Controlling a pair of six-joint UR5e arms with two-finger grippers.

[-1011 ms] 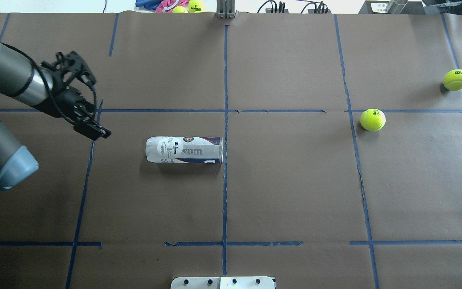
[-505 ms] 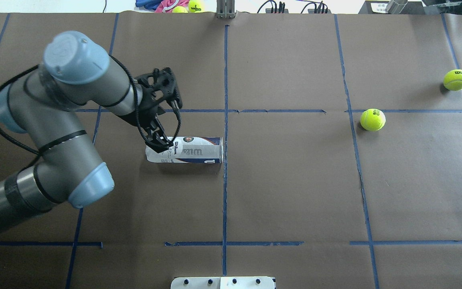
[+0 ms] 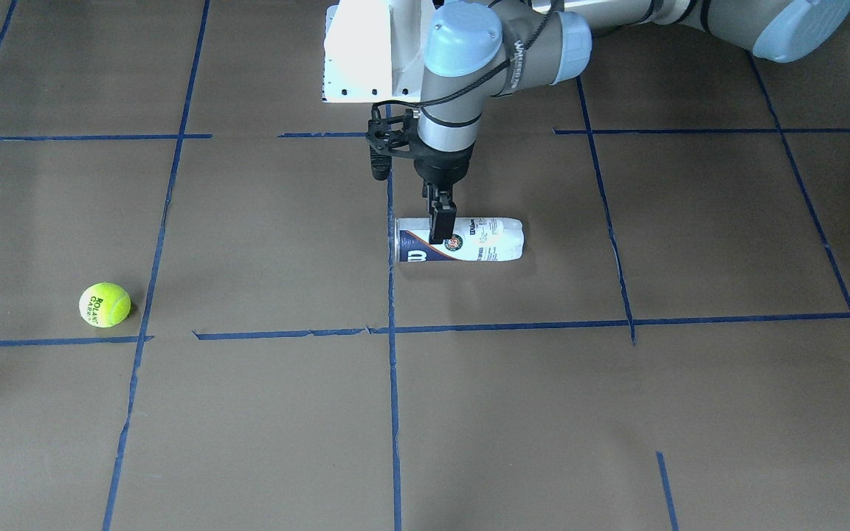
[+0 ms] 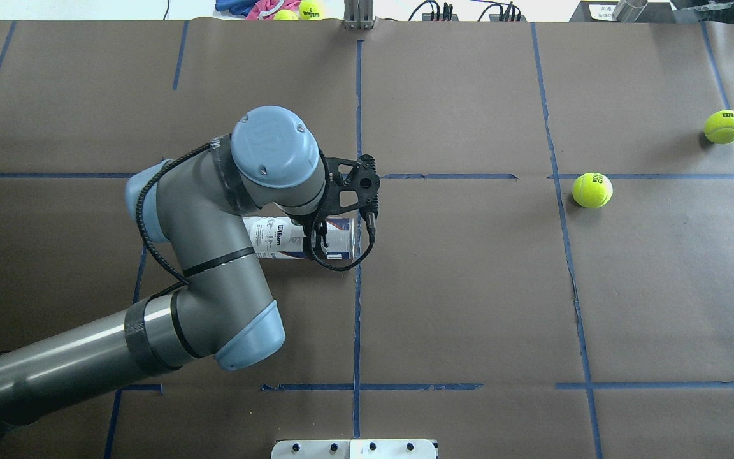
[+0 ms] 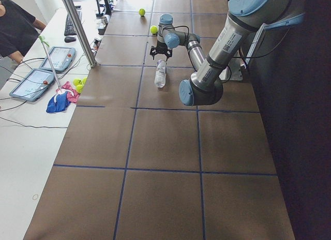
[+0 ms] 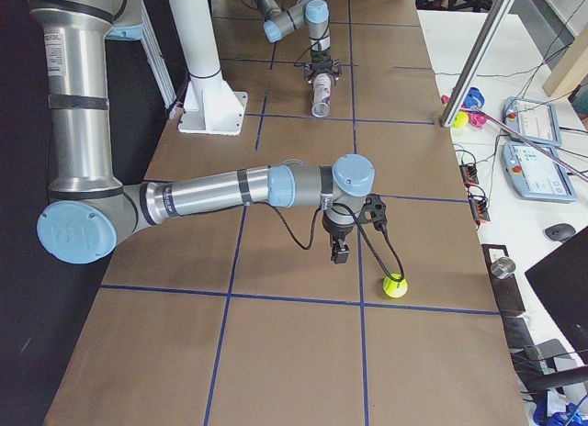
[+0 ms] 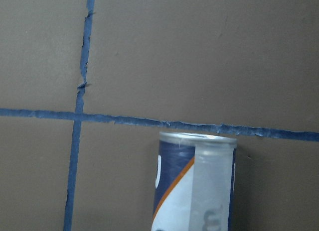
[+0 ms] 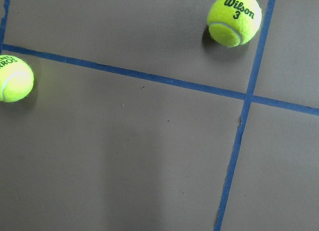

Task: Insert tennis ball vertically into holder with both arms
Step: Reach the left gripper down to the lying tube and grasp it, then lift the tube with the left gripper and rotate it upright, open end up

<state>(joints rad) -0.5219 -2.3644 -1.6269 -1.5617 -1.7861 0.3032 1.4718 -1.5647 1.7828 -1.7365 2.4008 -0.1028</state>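
The holder (image 4: 281, 237) lies on its side near the table's middle, its open rim (image 7: 197, 137) at the centre tape line; it also shows in the front view (image 3: 480, 241). My left gripper (image 3: 441, 234) hangs straight down over the holder's rim half, mostly hidden under the wrist in the overhead view (image 4: 316, 245); it is open. The tennis ball (image 4: 592, 190) rests far to the right (image 3: 104, 304) (image 8: 15, 80). My right gripper (image 6: 340, 253) shows only in the right side view, just beside the ball (image 6: 395, 285); I cannot tell its state.
A second ball with "Wilson 3" print (image 4: 725, 126) (image 8: 234, 19) lies at the far right. Blue tape lines cross the brown table cover. The white pedestal base (image 3: 366, 51) stands at the robot's side. More balls (image 4: 300, 9) lie beyond the far edge.
My left arm has swung from the table's left side rightward and now hangs over the holder's rim half. The holder and both balls have not moved.
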